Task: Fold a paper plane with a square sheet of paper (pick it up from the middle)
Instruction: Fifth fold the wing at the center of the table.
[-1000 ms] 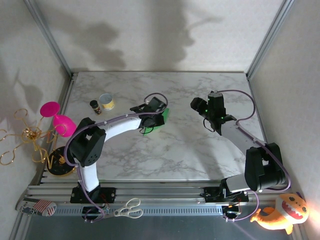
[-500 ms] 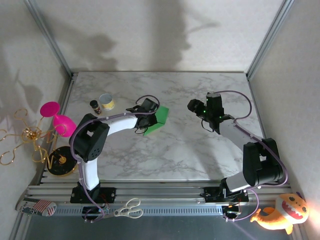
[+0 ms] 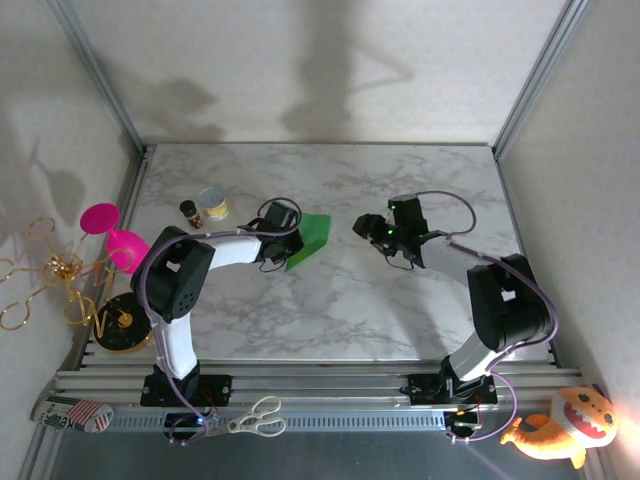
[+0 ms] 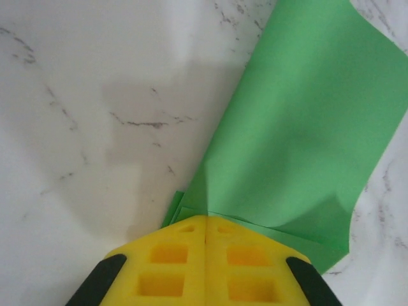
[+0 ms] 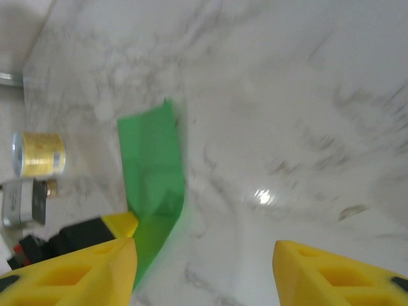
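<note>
The square sheet of paper [image 3: 306, 240] is bright green, folded over into a narrow layered strip, and lies left of the table's middle. My left gripper [image 3: 284, 248] is at its near-left end. In the left wrist view the yellow fingertips [image 4: 205, 220] are pressed together on the paper's [image 4: 306, 127] folded edge. My right gripper [image 3: 366, 228] hovers just right of the sheet with its jaws apart. In the right wrist view the right gripper [image 5: 204, 271] has nothing between its fingers [image 5: 70, 274], and the green strip [image 5: 153, 166] lies ahead to the left.
A gold can [image 3: 212, 204] and a small dark bottle [image 3: 190, 213] stand at the back left. A pink cup [image 3: 115, 240] and gold wire ornament sit off the left edge. Scissors [image 3: 255, 417] and a plush toy [image 3: 560, 425] lie by the front rail.
The left gripper has shut on the paper's edge and drawn back to the left. The right arm has swung left toward the sheet, its jaws narrowing a little.
</note>
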{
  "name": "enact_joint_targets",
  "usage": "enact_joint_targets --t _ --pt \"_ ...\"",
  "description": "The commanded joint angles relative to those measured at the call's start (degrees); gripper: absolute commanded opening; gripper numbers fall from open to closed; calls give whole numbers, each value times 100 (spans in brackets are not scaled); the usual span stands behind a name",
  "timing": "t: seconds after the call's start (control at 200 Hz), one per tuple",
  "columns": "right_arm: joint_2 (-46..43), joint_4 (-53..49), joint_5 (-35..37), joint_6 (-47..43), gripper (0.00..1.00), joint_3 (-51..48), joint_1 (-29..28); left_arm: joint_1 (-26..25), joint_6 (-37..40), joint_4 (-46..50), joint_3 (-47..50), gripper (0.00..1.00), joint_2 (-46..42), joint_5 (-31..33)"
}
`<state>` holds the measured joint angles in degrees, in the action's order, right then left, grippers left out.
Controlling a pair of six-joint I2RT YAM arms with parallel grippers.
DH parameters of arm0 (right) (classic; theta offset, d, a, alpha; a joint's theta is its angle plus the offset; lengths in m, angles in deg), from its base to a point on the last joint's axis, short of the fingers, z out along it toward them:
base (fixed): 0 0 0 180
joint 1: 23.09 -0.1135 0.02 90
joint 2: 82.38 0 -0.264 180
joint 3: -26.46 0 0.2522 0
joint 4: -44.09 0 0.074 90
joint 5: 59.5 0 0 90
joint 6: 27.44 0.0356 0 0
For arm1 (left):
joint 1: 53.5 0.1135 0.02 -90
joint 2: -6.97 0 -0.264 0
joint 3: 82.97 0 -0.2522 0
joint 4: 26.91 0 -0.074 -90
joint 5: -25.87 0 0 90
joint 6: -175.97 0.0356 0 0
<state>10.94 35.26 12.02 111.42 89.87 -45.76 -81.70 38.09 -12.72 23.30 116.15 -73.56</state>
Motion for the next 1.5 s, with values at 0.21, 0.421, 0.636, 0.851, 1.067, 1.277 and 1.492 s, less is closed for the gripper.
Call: enact_joint_targets --t 0.21,0.421,0.636,0.851,1.067,1.277,1.492 --pt "1018 172 -635 1213 45 645 -748 131 -90 162 398 3 94 -190" --pt "1564 -194 -387 1359 32 1184 -913 131 -46 195 389 4 101 -198" --pt "1918 -458 -290 1328 30 1550 -931 131 -37 186 398 4 107 -243" --pt "2170 -488 -364 1301 30 1792 -951 131 -44 182 389 4 128 -279" --pt "2383 -234 -686 1252 30 1897 -958 131 -31 195 389 5 88 -287" --pt "2437 302 -1097 1271 29 1804 -958 131 -43 134 433 6 11 -388" --pt "2511 434 -1177 1345 26 1781 -958 132 -13 102 442 7 -62 -410"
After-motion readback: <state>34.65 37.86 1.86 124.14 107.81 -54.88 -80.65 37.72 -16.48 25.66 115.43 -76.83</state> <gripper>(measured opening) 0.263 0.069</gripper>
